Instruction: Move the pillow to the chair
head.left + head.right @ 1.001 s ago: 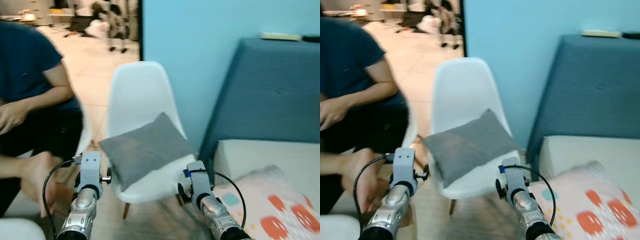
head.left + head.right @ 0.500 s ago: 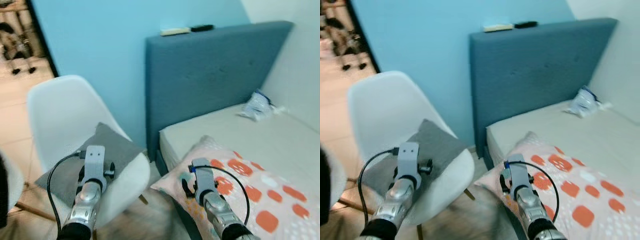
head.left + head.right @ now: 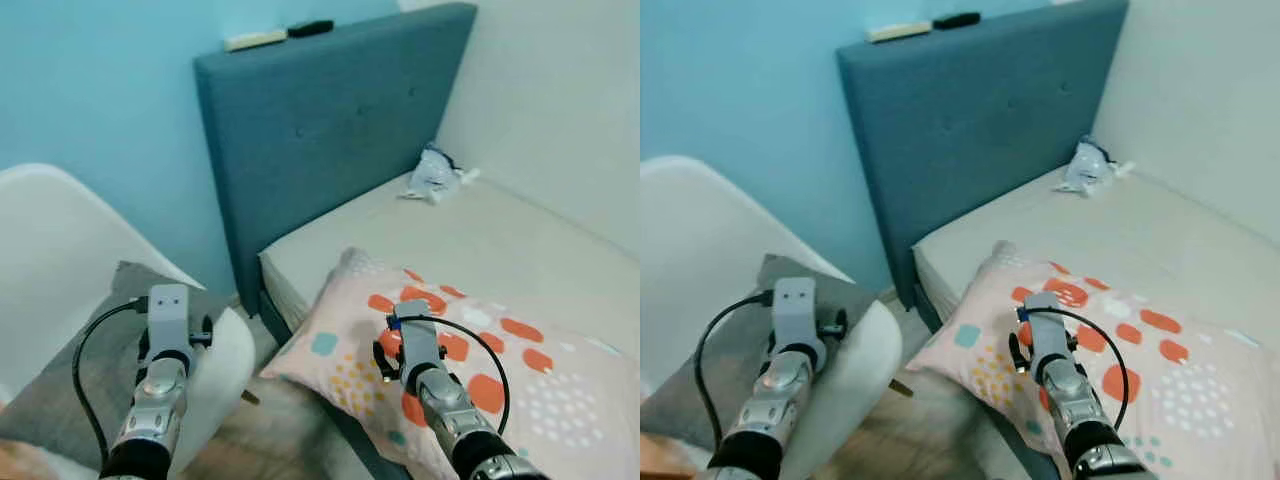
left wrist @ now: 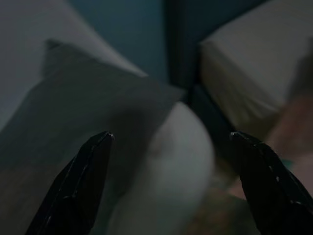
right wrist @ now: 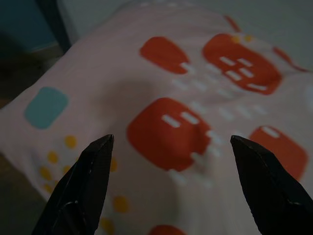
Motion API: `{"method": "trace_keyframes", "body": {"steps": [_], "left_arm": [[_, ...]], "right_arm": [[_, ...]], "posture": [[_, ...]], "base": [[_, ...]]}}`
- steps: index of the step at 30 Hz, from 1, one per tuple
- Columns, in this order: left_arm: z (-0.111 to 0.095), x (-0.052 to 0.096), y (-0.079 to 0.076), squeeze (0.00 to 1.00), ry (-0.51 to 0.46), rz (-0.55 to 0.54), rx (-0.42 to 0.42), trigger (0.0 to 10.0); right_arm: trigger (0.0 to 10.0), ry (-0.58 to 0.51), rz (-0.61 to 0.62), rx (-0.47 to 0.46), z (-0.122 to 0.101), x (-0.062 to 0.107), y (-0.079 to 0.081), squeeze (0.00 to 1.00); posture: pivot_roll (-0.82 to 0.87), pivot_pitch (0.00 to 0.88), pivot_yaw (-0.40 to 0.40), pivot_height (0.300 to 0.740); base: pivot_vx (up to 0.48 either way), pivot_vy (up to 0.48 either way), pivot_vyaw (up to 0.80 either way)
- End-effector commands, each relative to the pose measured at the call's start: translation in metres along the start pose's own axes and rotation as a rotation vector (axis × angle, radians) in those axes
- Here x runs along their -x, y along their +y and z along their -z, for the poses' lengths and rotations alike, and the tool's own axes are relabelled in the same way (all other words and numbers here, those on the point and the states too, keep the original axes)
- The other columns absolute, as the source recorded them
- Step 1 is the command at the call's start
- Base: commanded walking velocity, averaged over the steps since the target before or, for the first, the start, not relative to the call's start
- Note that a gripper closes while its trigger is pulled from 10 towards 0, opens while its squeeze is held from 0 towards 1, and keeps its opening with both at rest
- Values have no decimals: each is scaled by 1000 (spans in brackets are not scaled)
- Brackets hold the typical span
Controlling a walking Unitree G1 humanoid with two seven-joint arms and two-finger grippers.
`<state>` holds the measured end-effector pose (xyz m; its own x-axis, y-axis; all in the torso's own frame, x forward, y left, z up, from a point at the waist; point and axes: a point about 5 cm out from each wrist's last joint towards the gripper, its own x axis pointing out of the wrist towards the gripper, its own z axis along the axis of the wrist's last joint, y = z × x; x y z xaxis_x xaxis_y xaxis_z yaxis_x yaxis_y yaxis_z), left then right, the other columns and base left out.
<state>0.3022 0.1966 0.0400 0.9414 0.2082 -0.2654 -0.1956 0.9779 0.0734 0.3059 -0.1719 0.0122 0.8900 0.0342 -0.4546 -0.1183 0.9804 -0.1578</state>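
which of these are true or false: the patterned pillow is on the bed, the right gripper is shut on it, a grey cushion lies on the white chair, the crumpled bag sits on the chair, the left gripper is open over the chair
1. The patterned pillow lies on the bed. True.
2. The right gripper is shut on the pillow. False: its fingers are spread wide and it hangs above the pillow, holding nothing.
3. A grey cushion lies on the white chair. True.
4. The crumpled bag sits on the chair. False: it lies on the bed, close to the blue headboard.
5. The left gripper is open over the chair. True: its fingers are spread above the chair's seat edge and the cushion.
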Motion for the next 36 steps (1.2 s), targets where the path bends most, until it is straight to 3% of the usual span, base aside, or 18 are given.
{"method": "trace_keyframes", "body": {"steps": [1, 3, 8, 11, 14, 18, 21, 26, 27, 29, 36], "left_arm": [[2, 2, -1, 0, 2, 0, -2, 10000], [-3, -1, 0, 0, -3, -19, 31, 10000], [-8, -5, 3, 0, -16, -28, 17, 10000], [-11, -2, 8, 0, -35, -65, 57, 10000], [-2, 3, 11, 0, -18, -57, 31, 10000], [3, 9, 11, 0, -16, -74, 89, 10000], [10, 10, 3, 0, -2, -21, 21, 10000], [7, 11, -4, 0, -9, -1, 55, 10000], [5, 12, -16, 0, -34, 76, -2, 10000], [4, 12, -22, 0, -31, 98, 17, 10000], [3, 8, -20, 0, -21, 109, 1, 10000]], "right_arm": [[10000, -2, -3, -7, 3, 2, 0, 0], [10000, 17, 13, 13, 5, 1, -2, 0], [10000, 1, 21, 73, -1, -1, -2, 0], [10000, 33, 23, 115, 0, -2, -4, 0], [10000, 4, 4, 151, -7, -3, -3, 0], [10000, 26, 53, 96, -3, -2, -15, 0], [10000, 19, 69, 72, 2, 2, -19, 0], [10000, 5, 110, -1, 9, 7, -22, 0], [10000, -26, 129, -26, 11, 9, -21, 0], [10000, -32, 141, -49, 14, 11, -19, 0], [10000, -41, 187, -63, 19, 17, -24, 0]], "posture": [[41, 109, -24, 740], [41, 123, -41, 740], [97, 87, -66, 740], [83, 111, -71, 740], [81, 102, -61, 740], [53, 132, -48, 740], [32, 139, -35, 740], [7, 142, -3, 740], [-2, 123, 30, 740], [-11, 124, 45, 740], [-22, 113, 85, 740]], "base": [[0, 0, -800], [0, 0, -800], [0, 0, -800], [0, 0, -800], [0, 0, -800], [0, 0, -800], [0, 0, -800], [0, 0, -800], [0, 0, -800], [0, 0, -800], [0, 0, -800]]}}
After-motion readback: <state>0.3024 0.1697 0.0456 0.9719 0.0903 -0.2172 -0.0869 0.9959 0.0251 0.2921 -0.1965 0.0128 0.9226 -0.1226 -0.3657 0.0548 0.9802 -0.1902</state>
